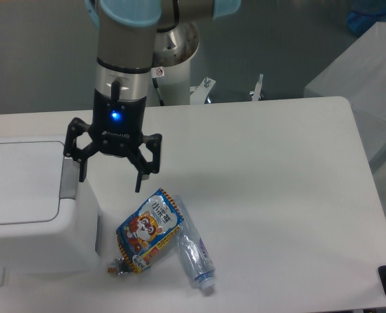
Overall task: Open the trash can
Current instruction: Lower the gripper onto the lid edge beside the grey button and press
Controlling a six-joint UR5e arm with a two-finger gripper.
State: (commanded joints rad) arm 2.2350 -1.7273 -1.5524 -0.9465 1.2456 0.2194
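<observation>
Beside the boxy white plastic trash can [30,208], the hand [110,180] hangs spread, grasping nothing.

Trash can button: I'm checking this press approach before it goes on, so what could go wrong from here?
The open gripper hangs near the grey button at the trash can's right edge; one finger could land on the lid instead and miss the button. The other finger hangs high above the snack bag, beside a bottle, and might snag it coming down.
</observation>
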